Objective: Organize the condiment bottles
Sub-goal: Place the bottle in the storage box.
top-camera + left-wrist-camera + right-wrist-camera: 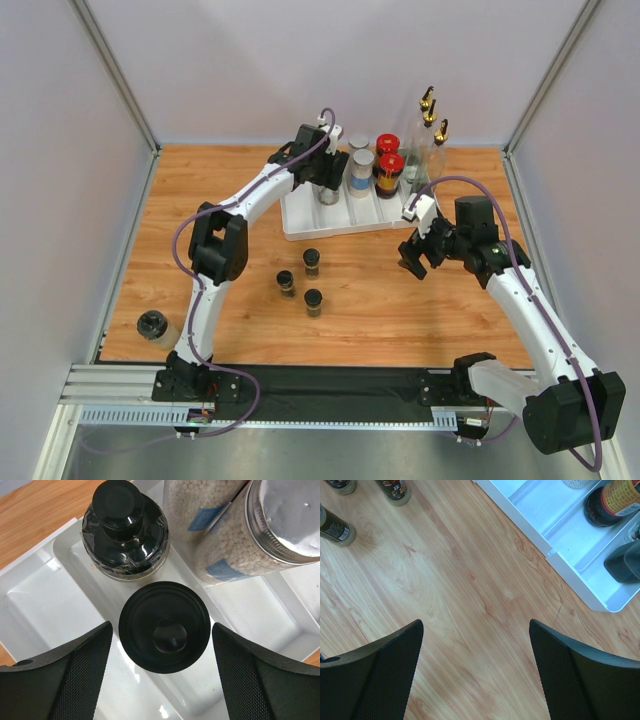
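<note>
My left gripper point(161, 626) hangs with its fingers spread wide. Between them, touching neither, stands a round jar with a glossy black knobbed lid point(165, 632) in a compartment of the white divided plastic tray point(40, 595), so I hold nothing. I judge this jar stiff and fairly light. Its smooth lid looks slippery, so a hold on the body under the lid rim would be safer than one on the knob. Just beyond my fingertips stands a second black-lidded jar with shiny film round its shoulder point(125, 530). Beyond and to the right are two clear jars of white beads with grey metal lids point(250, 535), close together and probably heavier. My right gripper point(476, 624) is equally wide open and empty, over the bare wooden worktop point(470, 580). Ahead of it to the left stand three small dark jars with black lids point(312, 262), narrow and likely to tip, best pinched at mid-body. Farther off are the red-capped amber jars point(388, 165) and the tall clear gold-spouted bottles point(430, 130), which look fragile and top-heavy.
</note>
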Controlling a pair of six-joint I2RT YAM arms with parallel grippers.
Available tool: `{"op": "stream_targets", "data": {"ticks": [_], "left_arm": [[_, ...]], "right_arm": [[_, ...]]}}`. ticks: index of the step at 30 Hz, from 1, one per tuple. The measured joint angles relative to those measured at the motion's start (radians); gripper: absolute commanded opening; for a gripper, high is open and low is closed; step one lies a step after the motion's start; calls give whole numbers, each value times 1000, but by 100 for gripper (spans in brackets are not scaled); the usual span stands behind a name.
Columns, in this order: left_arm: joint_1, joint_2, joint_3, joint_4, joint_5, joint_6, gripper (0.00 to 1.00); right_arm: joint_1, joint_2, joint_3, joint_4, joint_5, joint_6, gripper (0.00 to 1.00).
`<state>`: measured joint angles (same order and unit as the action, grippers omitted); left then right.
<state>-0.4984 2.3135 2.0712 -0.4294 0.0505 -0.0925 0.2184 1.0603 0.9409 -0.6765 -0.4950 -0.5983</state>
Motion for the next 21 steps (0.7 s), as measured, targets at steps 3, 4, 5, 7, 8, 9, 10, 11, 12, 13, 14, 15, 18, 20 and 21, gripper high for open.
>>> {"op": "stream_targets", "data": {"ticks": [3, 4, 5, 7, 8, 9, 10, 11, 12, 13, 14, 15, 18, 20, 21], "left_arm": [[1, -2, 0, 0, 5, 0, 90], [1, -7, -4, 0, 5, 1, 90], [1, -13, -11, 0, 6, 0, 91], [1, -45, -42, 4, 8, 1, 91], [2, -69, -64, 3, 8, 1, 91], [2, -97, -89, 6, 8, 1, 92], [2, -129, -114, 7, 7, 1, 92], [2, -160, -137, 11, 5, 2, 92], [2, -197, -163, 14, 1, 2, 93], [2, -240, -200, 28, -6, 2, 94], [2, -290, -237, 31, -12, 3, 96], [2, -339, -280, 46, -18, 3, 96], [2, -512, -423, 64, -52, 4, 99], [2, -608, -497, 68, -74, 4, 100], [2, -652, -531, 69, -87, 4, 100]], "right_arm": [[0, 0, 0, 0, 0, 0, 88], [0, 0, 0, 0, 0, -1, 88], [0, 0, 0, 0, 1, -1, 88], [0, 0, 0, 0, 5, -1, 88], [0, 0, 0, 0, 6, -1, 88], [0, 0, 0, 0, 7, -1, 88], [0, 0, 0, 0, 8, -1, 88], [0, 0, 0, 0, 8, -1, 88], [0, 0, 0, 0, 8, -1, 88], [0, 0, 0, 0, 9, -1, 88], [0, 0, 0, 0, 12, -1, 88], [0, 0, 0, 0, 13, -1, 88], [0, 0, -2, 0, 15, -1, 88], [0, 0, -5, 0, 15, -1, 88], [0, 0, -6, 0, 15, -1, 88]]}}
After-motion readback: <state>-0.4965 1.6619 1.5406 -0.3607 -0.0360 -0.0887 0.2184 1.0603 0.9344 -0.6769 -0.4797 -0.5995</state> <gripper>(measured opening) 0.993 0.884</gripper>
